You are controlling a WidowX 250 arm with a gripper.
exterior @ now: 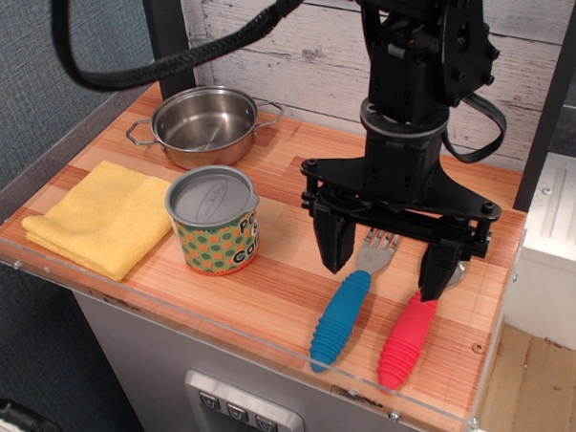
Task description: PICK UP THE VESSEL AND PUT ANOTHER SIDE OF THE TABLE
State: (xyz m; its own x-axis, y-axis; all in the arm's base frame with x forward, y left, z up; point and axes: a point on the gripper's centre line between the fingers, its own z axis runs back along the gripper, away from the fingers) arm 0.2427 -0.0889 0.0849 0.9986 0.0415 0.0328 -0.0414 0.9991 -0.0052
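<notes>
The tin can (215,220) stands upright on the wooden table (272,293), a little left of the middle and toward the front edge. Its grey metal top faces up, and the label around it shows green and orange dots with some black lettering. Nothing is gripping it.

Just to its left, touching or nearly touching its side, lies a folded yellow cloth (102,216), flat on the planks and reaching toward the left rim. Behind the can, close to its back edge, sits a shiny steel pot (206,125) with two small handles, open and looking empty from here.

Off to the right, well apart from the can, the black gripper (390,255) hangs low over the table with its jaws spread wide and nothing between them. Under it lie two pieces of cutlery side by side: a fork with a blue ribbed handle (341,319), its tines showing between the fingers, and a second utensil with a red ribbed handle (407,342), whose head is hidden behind the right finger. Both handles point toward the front rim of clear plastic.
</notes>
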